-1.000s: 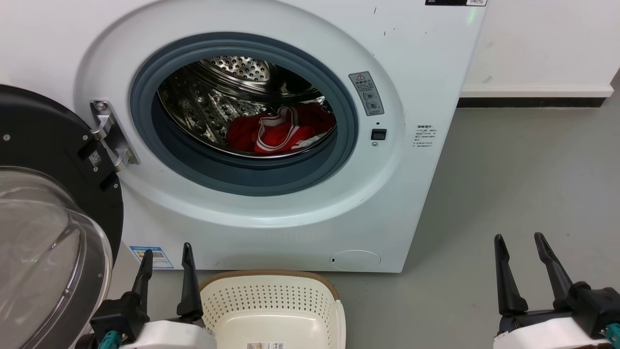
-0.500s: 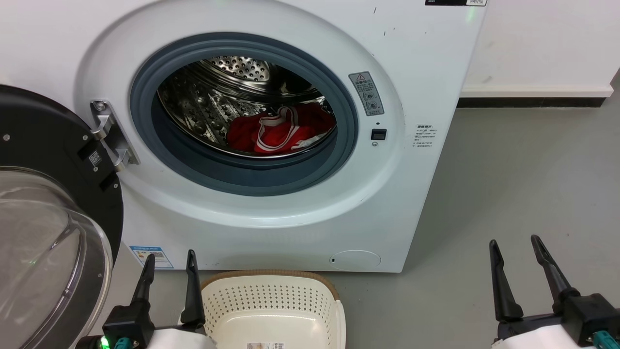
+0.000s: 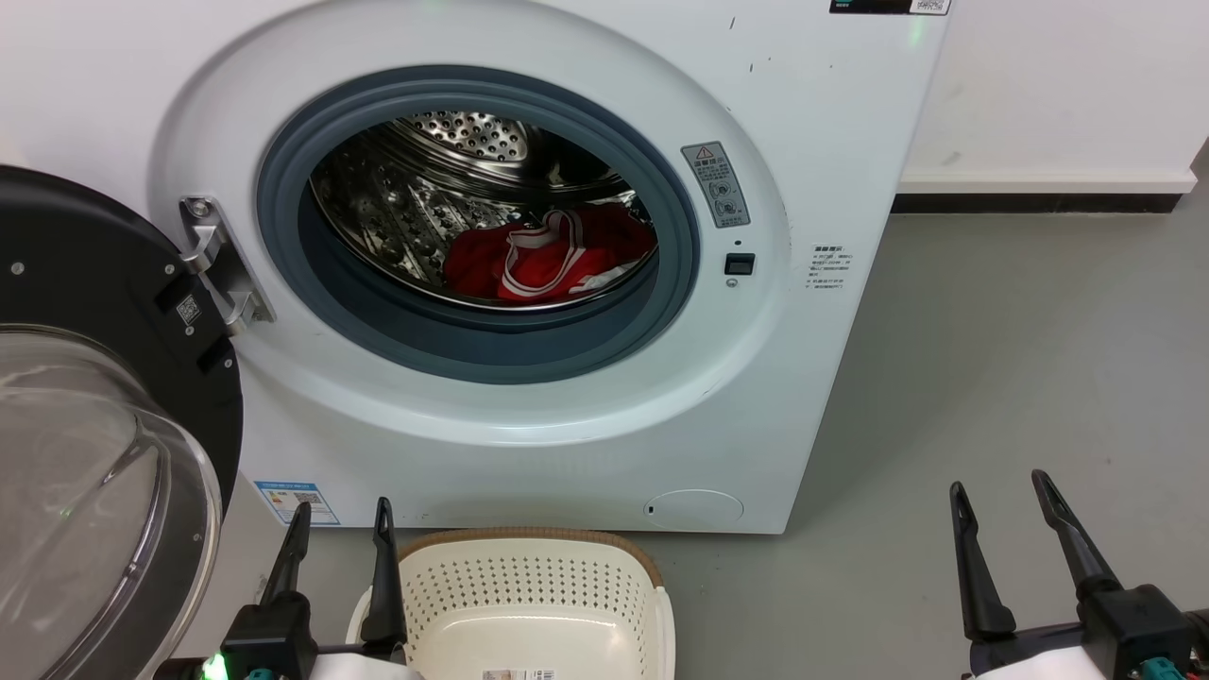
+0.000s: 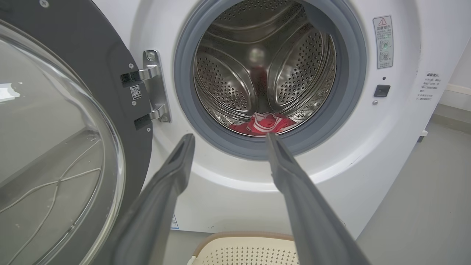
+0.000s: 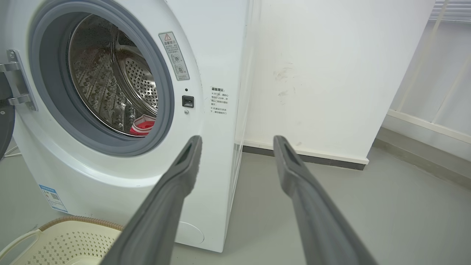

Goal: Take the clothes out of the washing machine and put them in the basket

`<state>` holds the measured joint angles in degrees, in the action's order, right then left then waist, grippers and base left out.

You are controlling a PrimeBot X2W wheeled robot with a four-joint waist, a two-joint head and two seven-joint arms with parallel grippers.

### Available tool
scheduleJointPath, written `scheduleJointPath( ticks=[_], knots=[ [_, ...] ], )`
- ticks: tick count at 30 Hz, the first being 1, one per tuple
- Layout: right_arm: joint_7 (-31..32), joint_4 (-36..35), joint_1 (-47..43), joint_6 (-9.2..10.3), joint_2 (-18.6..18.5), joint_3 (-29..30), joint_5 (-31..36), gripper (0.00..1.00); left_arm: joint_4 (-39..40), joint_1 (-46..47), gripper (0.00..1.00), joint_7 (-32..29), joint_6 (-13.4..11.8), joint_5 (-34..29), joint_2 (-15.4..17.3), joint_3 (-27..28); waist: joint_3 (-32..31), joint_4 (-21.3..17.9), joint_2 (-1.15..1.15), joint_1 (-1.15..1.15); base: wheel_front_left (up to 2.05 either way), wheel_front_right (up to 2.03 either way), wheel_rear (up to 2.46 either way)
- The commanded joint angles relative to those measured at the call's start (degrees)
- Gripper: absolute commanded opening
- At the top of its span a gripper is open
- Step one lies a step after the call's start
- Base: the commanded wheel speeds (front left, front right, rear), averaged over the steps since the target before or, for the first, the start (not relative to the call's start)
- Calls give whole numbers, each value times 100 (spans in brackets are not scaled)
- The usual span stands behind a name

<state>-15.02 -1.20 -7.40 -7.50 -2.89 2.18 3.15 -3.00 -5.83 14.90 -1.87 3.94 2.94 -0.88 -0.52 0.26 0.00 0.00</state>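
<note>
**A:** How are the clothes (image 3: 548, 260) looking?

**B:** They are lying in a bright red heap with white striped trim. They are sitting low in the perforated steel drum (image 3: 406, 198) of the washing machine (image 3: 567, 453), a little right of centre inside the porthole in the head view. In the right wrist view the grey gasket (image 3: 491, 354) is hiding most of them, so I am not sure whether it is one garment or several.

**A:** And the basket (image 3: 529, 576)?

**B:** It is standing on the floor (image 3: 992, 359) at the bottom centre of the frame, just in front of the washer. It is cream with a brown rim, and its perforated wall and bottom label are showing.

**A:** What are the arms doing?

**B:** The left claw (image 3: 343, 508) is pointing up at the lower left. Its inner finger is sitting just beside the basket's rim, and its fingers are spread apart and gripping nothing. The right claw (image 3: 998, 484) is pointing up at the lower right over bare floor, likewise spread wide and holding nothing. Both are hanging well below the porthole.

**A:** How is the room for moving?

**B:** The door (image 3: 85, 283) is hanging open at the left edge, with its black rim and glass bowl crowding the left claw's side. The porthole is standing wide open. To the right, the grey floor is running open as far as the white wall (image 3: 1039, 85).
</note>
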Motion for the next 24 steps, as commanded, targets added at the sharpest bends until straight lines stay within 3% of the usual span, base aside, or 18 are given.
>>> scheduleJointPath(
  ticks=[1,24],
  knots=[
    [-23,35,-80,2,3,9,-24,100,-12,-56,100,46,-12,26,-9,8,-4,-1,0,0,0,0,0],
    [-23,196,-21,2,3,2,-203,100,-133,-46,100,45,-57,64,-9,24,-13,-22,0,0,0,0,0]
  ],
)
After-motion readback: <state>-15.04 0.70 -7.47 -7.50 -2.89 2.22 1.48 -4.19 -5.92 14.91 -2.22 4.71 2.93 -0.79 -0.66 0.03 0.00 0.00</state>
